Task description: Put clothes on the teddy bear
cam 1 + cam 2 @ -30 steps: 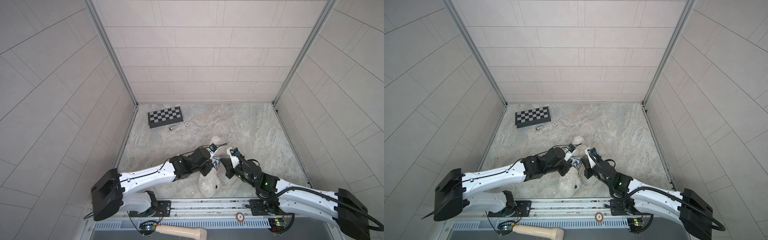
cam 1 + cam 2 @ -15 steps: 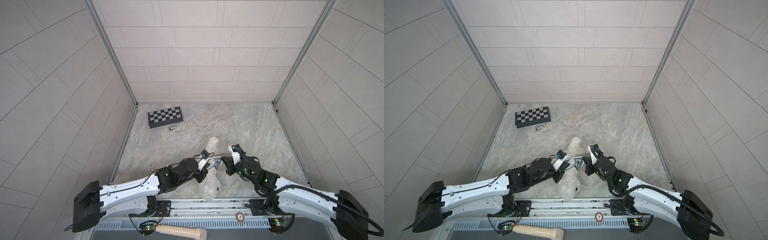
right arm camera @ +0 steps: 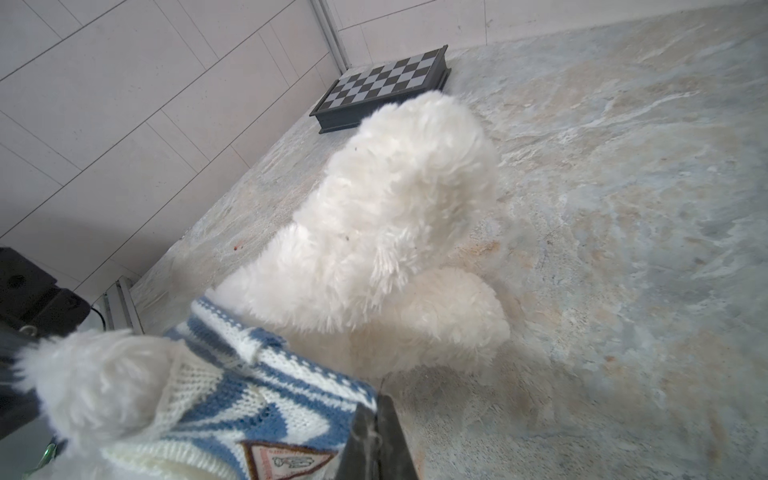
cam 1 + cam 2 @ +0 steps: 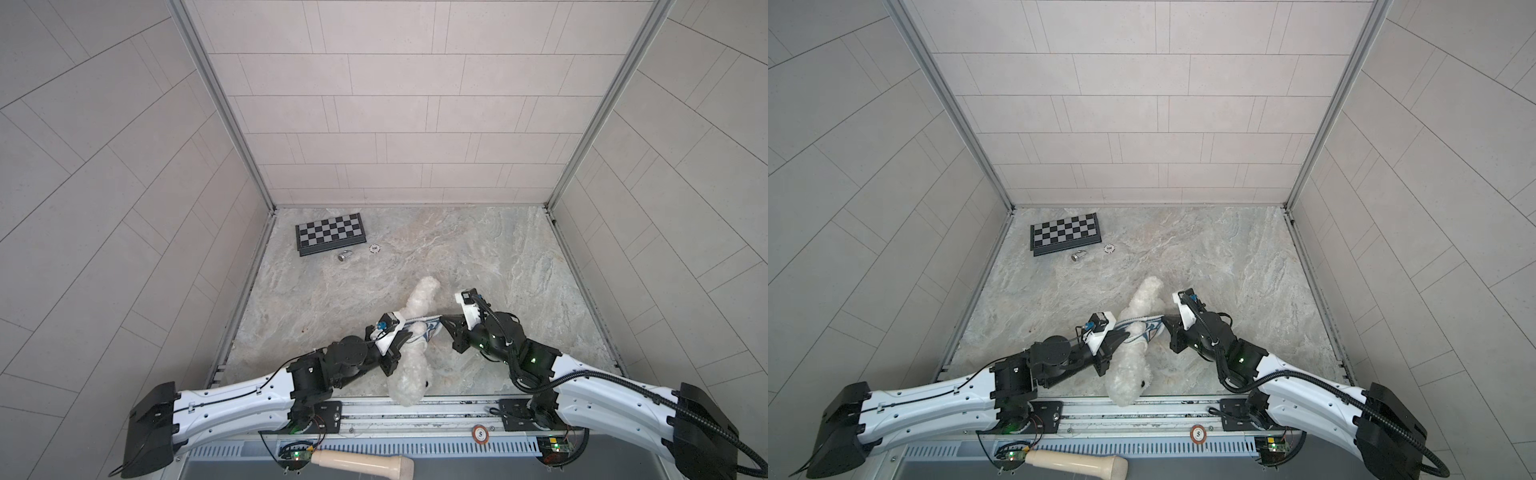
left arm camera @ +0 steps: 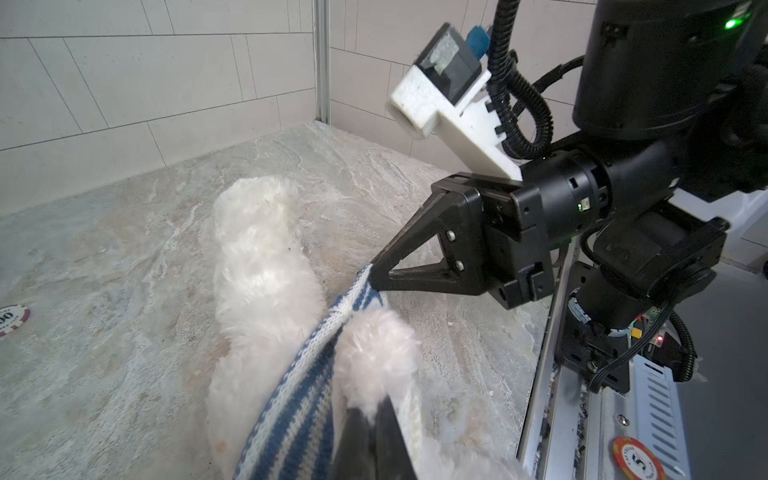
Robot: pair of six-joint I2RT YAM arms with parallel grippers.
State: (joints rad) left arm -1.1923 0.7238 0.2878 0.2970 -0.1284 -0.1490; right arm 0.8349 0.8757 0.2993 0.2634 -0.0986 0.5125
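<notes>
White teddy bear (image 4: 409, 374) | between left fingers (image 5: 374, 440), right fingers (image 5: 415, 282) | both pinching shirt (image 5: 291, 415)

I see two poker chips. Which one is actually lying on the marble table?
The white chip with dark red edge marks, beside the chessboard. The orange chip marked 5 sits off the table, on the metal frame at the front.

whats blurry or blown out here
In both top views the teddy bear is nearly blown out white and the walls splay from wide-angle distortion; in the left wrist view the left fingers are a dark blur; in the right wrist view the right fingers blur too, while the striped shirt and chessboard are sharp.
</notes>
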